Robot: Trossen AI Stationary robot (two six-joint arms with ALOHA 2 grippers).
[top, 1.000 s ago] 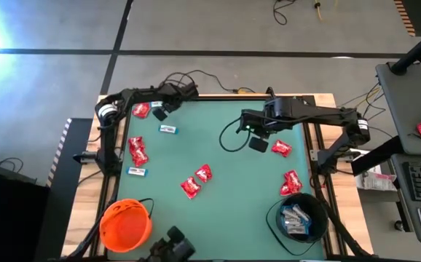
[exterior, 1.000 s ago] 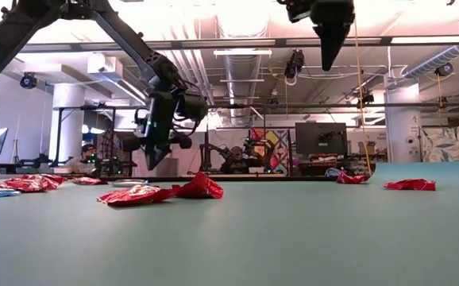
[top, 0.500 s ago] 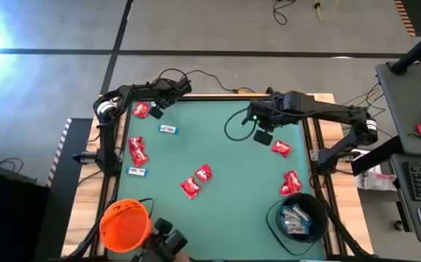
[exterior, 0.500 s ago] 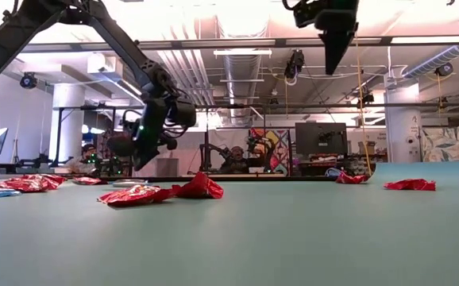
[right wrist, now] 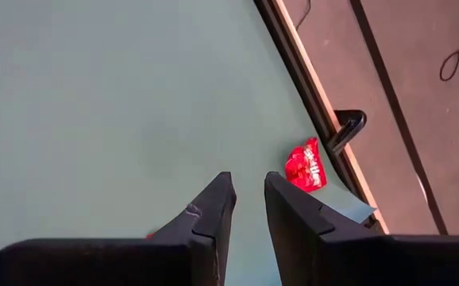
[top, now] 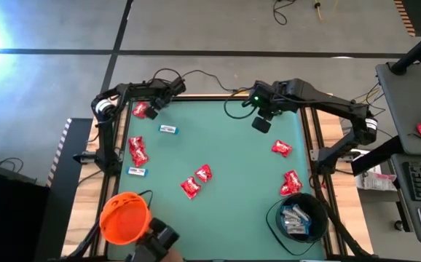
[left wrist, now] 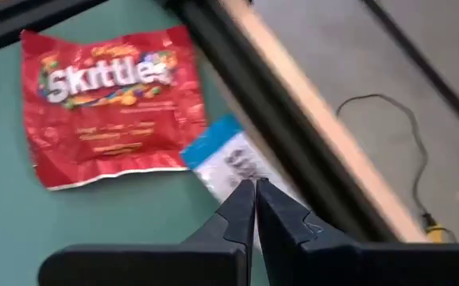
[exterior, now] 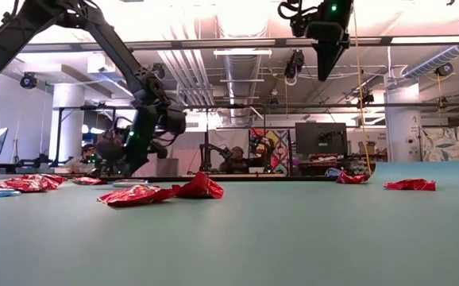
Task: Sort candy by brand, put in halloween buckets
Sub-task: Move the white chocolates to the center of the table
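My left gripper [top: 153, 110] is shut at the far left corner, low over the mat, beside a red Skittles candy [top: 140, 110] [left wrist: 114, 107]. Just past its tips a blue-and-white candy [left wrist: 225, 159] lies across the mat's edge; I cannot tell if it is pinched. My right gripper [top: 261, 124] [right wrist: 248, 181] hangs high near the far edge, its fingers a little apart with nothing between them. More red candy [top: 204, 173] and blue-and-white candy [top: 167, 129] lie scattered on the green mat. The orange bucket [top: 125, 220] stands front left. The black bucket [top: 276, 218] at front right holds blue-and-white candy.
Red candy also lies at the left [top: 137, 151] and right [top: 281, 148] [top: 291, 182] of the mat. A dark object [top: 158, 244] shows at the front edge beside the orange bucket. Black rails and wooden borders frame the mat. Cables trail behind the far edge.
The left gripper drew back toward the far left corner. The right gripper rose and moved toward the far edge. The orange bucket and the dark object beside it shifted slightly.
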